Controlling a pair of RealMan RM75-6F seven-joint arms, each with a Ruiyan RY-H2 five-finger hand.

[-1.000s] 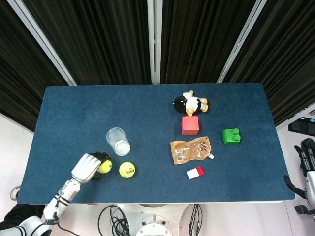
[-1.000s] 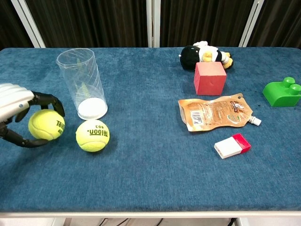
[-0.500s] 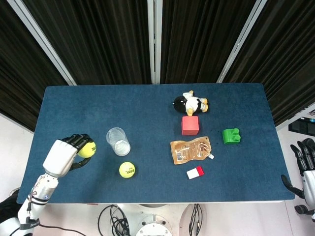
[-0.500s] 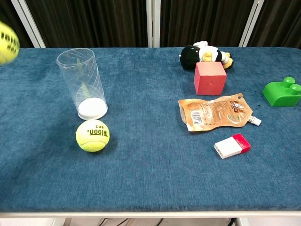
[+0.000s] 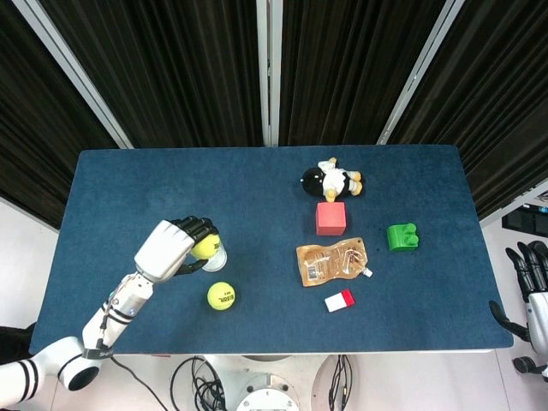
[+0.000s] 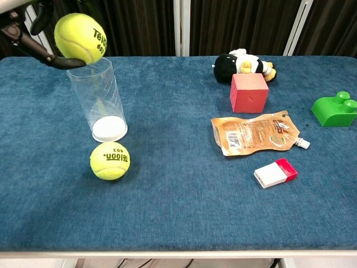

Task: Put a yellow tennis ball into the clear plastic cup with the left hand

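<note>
My left hand [image 5: 175, 244] holds a yellow tennis ball [image 5: 205, 246] in the air, right over the mouth of the clear plastic cup [image 6: 100, 100]. In the chest view the held tennis ball [image 6: 80, 37] hangs just above the cup's rim, with dark fingers [image 6: 34, 39] curled behind it at the top left corner. The cup stands upright and has a white base. A second yellow tennis ball [image 5: 221, 295] lies on the blue table [image 5: 257, 188] just in front of the cup. My right hand [image 5: 533, 274] hangs off the table's right edge, fingers loosely apart, holding nothing.
Right of centre lie a black-and-white plush toy [image 5: 332, 181], a red cube [image 5: 330, 217], an orange snack pouch [image 5: 332, 262], a small red-and-white box [image 5: 339, 300] and a green block [image 5: 402, 236]. Dark curtains hang behind the table.
My left hand lifted one tennis ball off the table, swung out to the left, then carried it right to a spot over the cup. The second ball and the cup stayed put.
</note>
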